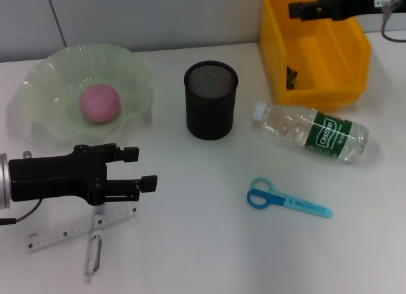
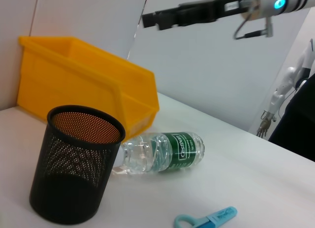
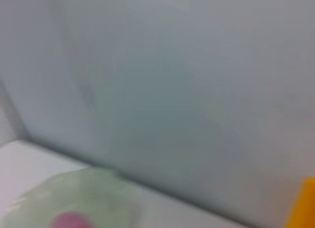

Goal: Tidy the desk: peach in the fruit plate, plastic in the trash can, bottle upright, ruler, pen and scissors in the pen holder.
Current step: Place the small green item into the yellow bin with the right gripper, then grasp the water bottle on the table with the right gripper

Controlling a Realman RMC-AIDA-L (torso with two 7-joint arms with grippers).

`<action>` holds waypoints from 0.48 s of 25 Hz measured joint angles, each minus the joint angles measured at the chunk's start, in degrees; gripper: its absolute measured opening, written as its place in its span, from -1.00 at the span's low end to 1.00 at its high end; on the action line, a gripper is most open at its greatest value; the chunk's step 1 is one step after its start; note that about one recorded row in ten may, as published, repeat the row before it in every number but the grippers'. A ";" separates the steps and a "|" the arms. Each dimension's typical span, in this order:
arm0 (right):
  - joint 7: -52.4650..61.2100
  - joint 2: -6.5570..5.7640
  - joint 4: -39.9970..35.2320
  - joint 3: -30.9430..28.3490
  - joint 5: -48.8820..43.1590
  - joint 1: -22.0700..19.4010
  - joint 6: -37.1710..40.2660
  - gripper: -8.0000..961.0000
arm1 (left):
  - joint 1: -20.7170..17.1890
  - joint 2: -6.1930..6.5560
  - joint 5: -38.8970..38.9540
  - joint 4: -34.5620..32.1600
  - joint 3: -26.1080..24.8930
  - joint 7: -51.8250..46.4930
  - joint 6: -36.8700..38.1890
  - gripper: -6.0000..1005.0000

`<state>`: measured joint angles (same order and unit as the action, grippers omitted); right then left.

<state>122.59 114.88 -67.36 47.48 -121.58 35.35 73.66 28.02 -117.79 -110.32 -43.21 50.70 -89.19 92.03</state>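
A pink peach (image 1: pixel 99 103) lies in the pale green fruit plate (image 1: pixel 44 84). The black mesh pen holder (image 1: pixel 210 99) stands mid-table. To its right the clear bottle (image 1: pixel 314 132) with a green label lies on its side. Blue scissors (image 1: pixel 285 200) lie in front of the bottle. At the front left lie the clear ruler (image 1: pixel 70 230) and a grey pen (image 1: pixel 93 254). My left gripper (image 1: pixel 141 169) hovers open just above the ruler, holding nothing. My right gripper (image 1: pixel 299 10) hangs over the yellow trash can (image 1: pixel 317 53). A small dark scrap (image 1: pixel 290 78), seemingly the plastic, lies inside.
The left wrist view shows the pen holder (image 2: pixel 74 169), the lying bottle (image 2: pixel 162 151), the yellow bin (image 2: pixel 88 75) and the scissors' handle (image 2: pixel 206 219). A grey wall runs along the table's back edge. Bare table lies between the ruler and the scissors.
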 joint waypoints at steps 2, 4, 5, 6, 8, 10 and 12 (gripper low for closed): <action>-0.02 -1.44 -0.62 -0.52 1.39 0.64 5.72 0.73 | 0.10 -0.04 0.01 -0.03 0.00 -0.01 0.06 0.66; -0.01 -2.54 -1.20 -1.03 0.17 1.83 10.25 0.73 | 0.13 -0.04 0.02 -0.07 0.00 -0.02 0.10 0.66; -0.01 -2.96 -1.36 -1.18 -1.11 2.46 11.91 0.73 | 0.16 -0.05 0.02 -0.07 -0.04 -0.02 0.10 0.66; 0.29 -3.67 -1.41 -1.40 -5.47 4.15 14.50 0.72 | 0.18 -0.06 0.03 -0.06 -0.26 -0.02 0.12 0.66; 0.70 -4.17 -1.19 -1.67 -10.06 5.97 16.13 0.72 | 0.19 -0.06 0.02 -0.05 -0.39 -0.02 0.14 0.66; 0.86 -4.37 -0.97 -1.78 -12.00 6.81 16.84 0.72 | 0.27 -0.07 0.03 -0.02 -0.58 -0.02 0.25 0.66; 1.05 -4.76 -0.25 -1.82 -16.23 8.76 18.80 0.72 | 0.32 -0.09 0.02 0.02 -0.61 -0.06 0.35 0.66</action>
<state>123.64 110.12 -67.61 45.66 -137.81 44.12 92.46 28.35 -117.88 -110.30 -43.18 50.09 -89.25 92.38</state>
